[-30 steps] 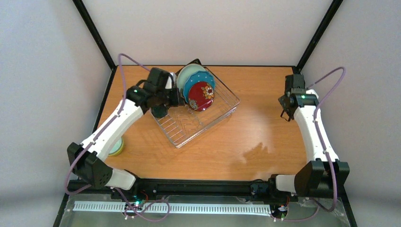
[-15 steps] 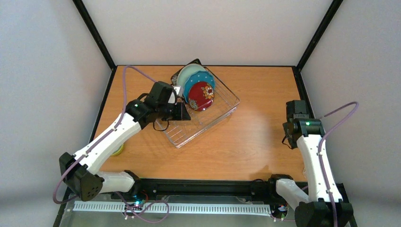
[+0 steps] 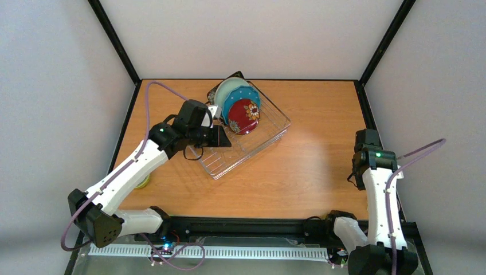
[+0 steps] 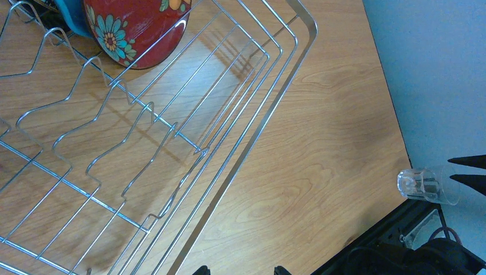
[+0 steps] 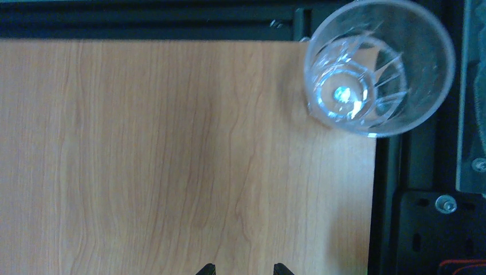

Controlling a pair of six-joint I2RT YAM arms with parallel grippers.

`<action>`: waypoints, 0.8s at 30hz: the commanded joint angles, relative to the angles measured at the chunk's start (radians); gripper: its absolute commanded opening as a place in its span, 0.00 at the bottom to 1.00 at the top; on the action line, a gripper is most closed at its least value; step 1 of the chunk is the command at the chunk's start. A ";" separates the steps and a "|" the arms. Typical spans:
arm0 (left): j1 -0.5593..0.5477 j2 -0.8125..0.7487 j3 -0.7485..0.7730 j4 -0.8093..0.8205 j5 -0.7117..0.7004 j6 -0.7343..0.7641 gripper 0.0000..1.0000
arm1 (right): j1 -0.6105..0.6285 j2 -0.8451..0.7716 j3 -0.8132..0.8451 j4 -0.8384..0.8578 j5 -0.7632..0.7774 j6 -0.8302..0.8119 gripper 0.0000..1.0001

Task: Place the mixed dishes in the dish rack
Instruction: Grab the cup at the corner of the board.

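The dish rack (image 3: 247, 143) lies at an angle on the table. At its far end several plates stand on edge, the small red floral plate (image 3: 244, 116) in front, then the blue dotted plate (image 3: 237, 97), the pale mint plate (image 3: 225, 90) and the black square plate (image 3: 236, 75). My left gripper (image 3: 218, 139) hovers open and empty over the rack's near-left rim (image 4: 246, 146); its own view (image 4: 239, 270) also shows the red floral plate (image 4: 137, 23). The clear glass cup (image 5: 378, 66) stands upright at the table's right edge. My right gripper (image 5: 243, 269) hangs open and empty above the table beside it.
A yellow-green bowl (image 3: 144, 181) peeks out from under my left arm near the table's left edge. A black frame rail (image 5: 401, 172) borders the table just past the glass cup (image 4: 427, 184). Grey walls enclose the table on three sides.
My right arm has drawn back along the right edge toward the near side. My left arm has shifted slightly nearer over the rack. Both grippers have stayed open.
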 commanded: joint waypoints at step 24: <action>-0.010 -0.041 -0.043 -0.015 0.005 -0.022 0.58 | -0.528 0.082 -0.033 0.198 -0.120 -0.375 0.61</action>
